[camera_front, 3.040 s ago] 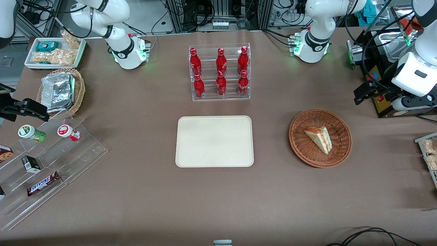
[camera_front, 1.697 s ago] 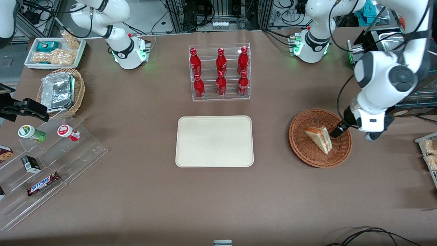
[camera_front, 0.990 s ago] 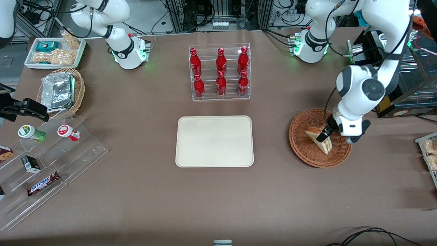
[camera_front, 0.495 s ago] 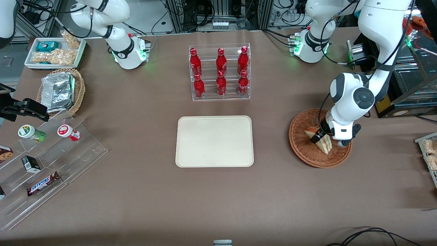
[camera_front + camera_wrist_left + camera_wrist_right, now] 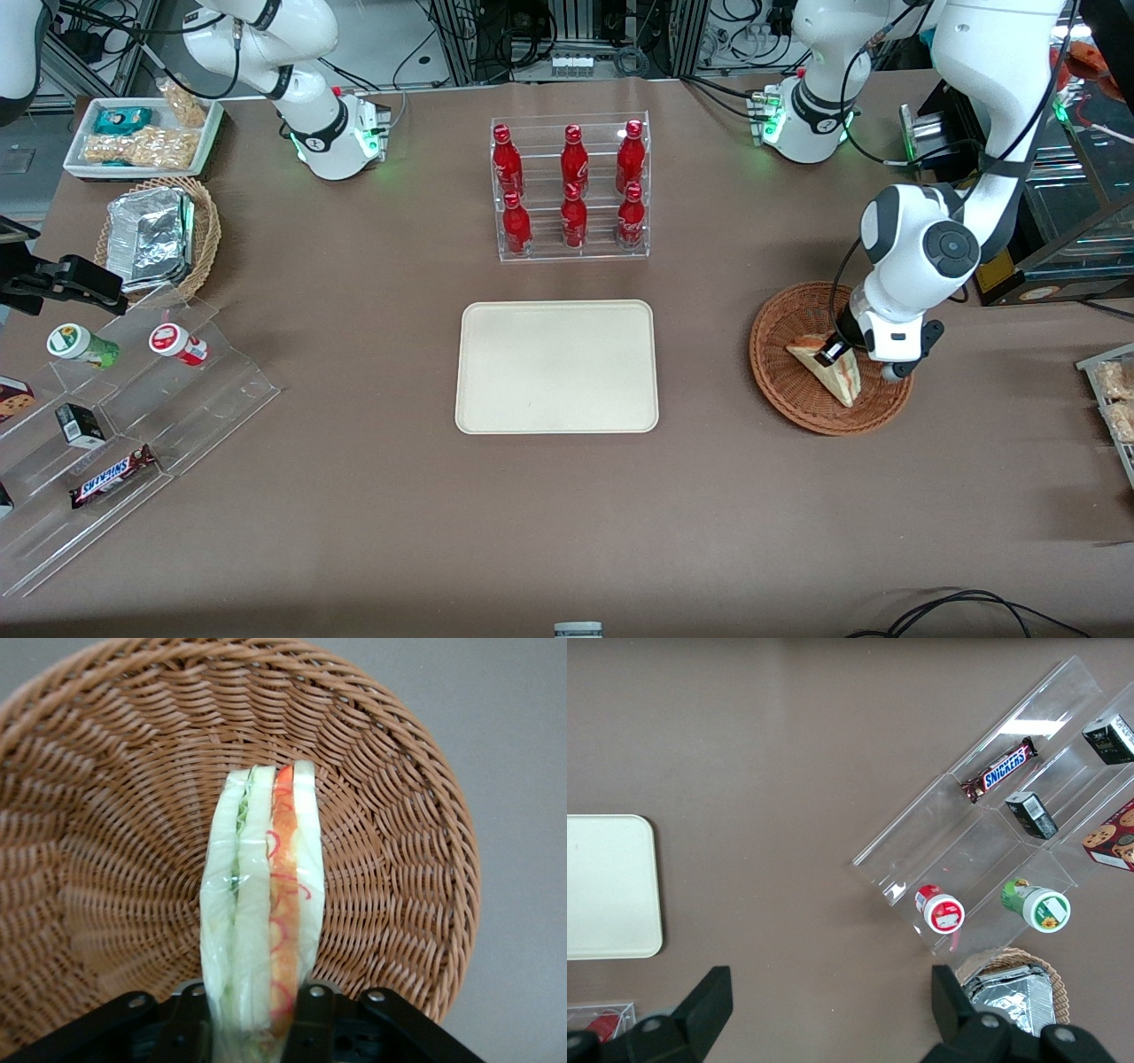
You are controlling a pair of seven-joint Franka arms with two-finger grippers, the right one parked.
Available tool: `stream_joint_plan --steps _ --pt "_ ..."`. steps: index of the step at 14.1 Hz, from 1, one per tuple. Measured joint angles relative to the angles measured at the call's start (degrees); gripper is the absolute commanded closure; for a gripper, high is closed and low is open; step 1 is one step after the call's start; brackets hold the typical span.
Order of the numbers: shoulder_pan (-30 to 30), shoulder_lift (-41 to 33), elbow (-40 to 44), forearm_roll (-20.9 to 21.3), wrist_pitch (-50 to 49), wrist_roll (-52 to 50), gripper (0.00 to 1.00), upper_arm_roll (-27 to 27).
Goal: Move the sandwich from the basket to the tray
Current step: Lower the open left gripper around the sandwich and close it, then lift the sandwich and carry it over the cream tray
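From the wrist camera I have the hand (image 5: pixel 257 1028) closed on the sandwich (image 5: pixel 263 904): the two fingers (image 5: pixel 312 1014) press against the outer bread faces at the wide end, and the wedge stands on edge with its filling layers facing the camera. Its long axis runs straight out from the hand over the woven floor of the basket (image 5: pixel 390 806). I judge the grip is made and the lift has not clearly begun, since the sandwich is over the basket and I cannot tell whether it has left the weave.

In the front view the hand (image 5: pixel 833 352) sits at the sandwich (image 5: pixel 831 370), inside the basket (image 5: pixel 788 390), with nothing else in it. The point of the wedge lies nearer the front camera than the hand does. The tray (image 5: pixel 557 366) lies bare on the worktop (image 5: pixel 567 514), well apart from the basket, toward the parked arm's end. So the coming carry is sideways along the worktop, and it needs height first to take the wedge over the basket's rim.

Farther from the camera than the tray stands a clear rack of red bottles (image 5: pixel 570 188), out of the carry path as I read it.
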Motion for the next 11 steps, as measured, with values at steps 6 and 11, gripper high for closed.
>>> stream_joint_plan --steps 6,11 --pt "-10.0 -7.8 6.7 0.1 -19.7 9.8 0.91 -1.8" --pt "-30.0 5.8 23.9 0.0 -23.9 1.3 0.90 -2.7"
